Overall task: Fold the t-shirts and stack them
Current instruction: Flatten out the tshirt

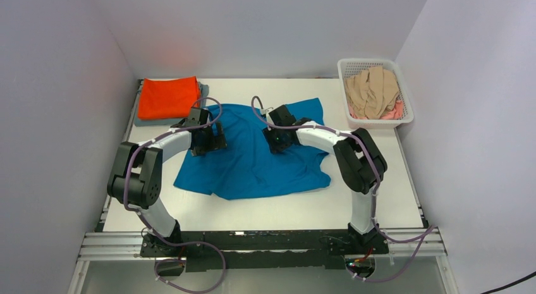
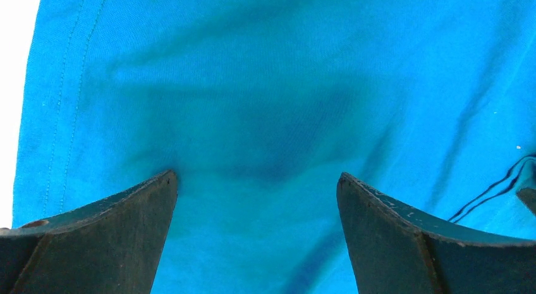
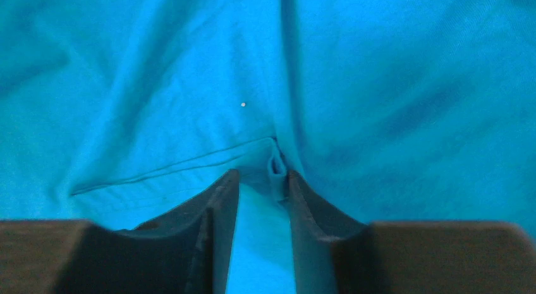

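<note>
I see the blue shirt [image 1: 253, 158] spread out, a little wrinkled, in the middle of the table [image 1: 265, 208]. My left gripper [image 2: 256, 177] is low over its left part, with the fingers wide apart and nothing between them. My right gripper [image 3: 264, 174] is on the upper middle part, with the fingers almost together, closing on a small fold of the blue cloth. In the far left corner an orange shirt [image 1: 168, 97] lies folded on a grey shirt [image 1: 203, 90]. The white basket [image 1: 379, 123] at the far right holds a beige shirt [image 1: 373, 90] and a pink shirt [image 1: 397, 109].
</note>
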